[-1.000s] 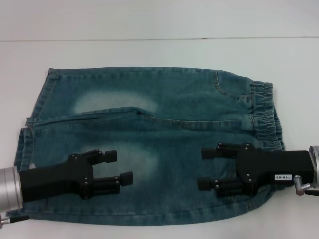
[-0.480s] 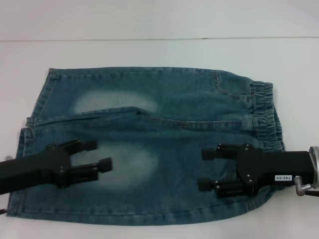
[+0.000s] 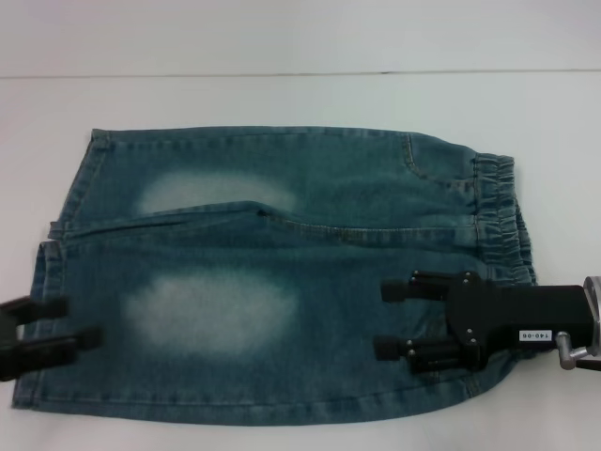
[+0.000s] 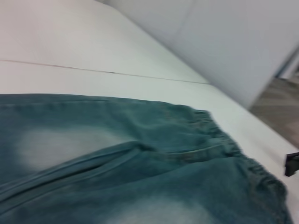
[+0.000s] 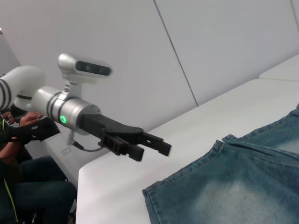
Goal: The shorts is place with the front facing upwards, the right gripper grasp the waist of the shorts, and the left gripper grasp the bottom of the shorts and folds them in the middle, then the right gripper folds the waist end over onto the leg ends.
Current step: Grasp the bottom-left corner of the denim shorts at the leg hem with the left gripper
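Blue denim shorts (image 3: 310,235) lie flat on the white table (image 3: 282,99), elastic waist (image 3: 502,216) to the right and leg ends (image 3: 52,282) to the left. My left gripper (image 3: 80,322) is open at the near left, just over the hem of the nearer leg, holding nothing. It also appears in the right wrist view as the left gripper (image 5: 152,151), hovering above the table beside the shorts (image 5: 243,186). My right gripper (image 3: 382,319) is open above the near waist part, empty. The left wrist view shows the shorts (image 4: 140,168).
Bare white table surrounds the shorts, with a seam line (image 3: 282,73) at the back. A light wall stands behind the table. In the right wrist view a seated person (image 5: 23,186) is beyond the table's left end.
My left gripper has drawn back to the left, from over the middle of the near leg to its hem at the picture's edge. The right gripper and the shorts have not moved.
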{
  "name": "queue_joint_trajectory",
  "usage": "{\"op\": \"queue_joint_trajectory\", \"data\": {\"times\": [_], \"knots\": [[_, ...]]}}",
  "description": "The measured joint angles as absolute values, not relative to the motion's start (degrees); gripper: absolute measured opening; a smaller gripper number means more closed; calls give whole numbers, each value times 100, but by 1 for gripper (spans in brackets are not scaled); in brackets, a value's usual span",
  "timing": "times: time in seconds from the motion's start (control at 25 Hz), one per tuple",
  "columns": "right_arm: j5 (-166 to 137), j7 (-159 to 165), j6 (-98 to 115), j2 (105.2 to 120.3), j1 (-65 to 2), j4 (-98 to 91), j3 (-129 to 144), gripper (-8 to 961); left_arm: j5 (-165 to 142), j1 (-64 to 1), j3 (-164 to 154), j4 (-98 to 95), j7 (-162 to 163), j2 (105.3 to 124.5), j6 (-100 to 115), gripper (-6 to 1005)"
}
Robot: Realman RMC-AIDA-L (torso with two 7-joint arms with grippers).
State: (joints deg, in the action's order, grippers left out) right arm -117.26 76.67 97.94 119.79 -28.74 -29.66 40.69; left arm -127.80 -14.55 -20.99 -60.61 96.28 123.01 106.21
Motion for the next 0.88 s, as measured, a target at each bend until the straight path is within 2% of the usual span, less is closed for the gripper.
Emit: {"op": "queue_joint_trajectory", "data": {"times": [0.32,0.88], "knots": [[-11714,7685,9768,11975,-2914,-2999,4069,914,-13084,-1187,-1258,-6621,9775,12219,11035,907],[-11706,7678,9731,11970,-2961,-3014,4055,915,-13663,-1189,-1382,-6377,9727,12248,10473,906]]}}
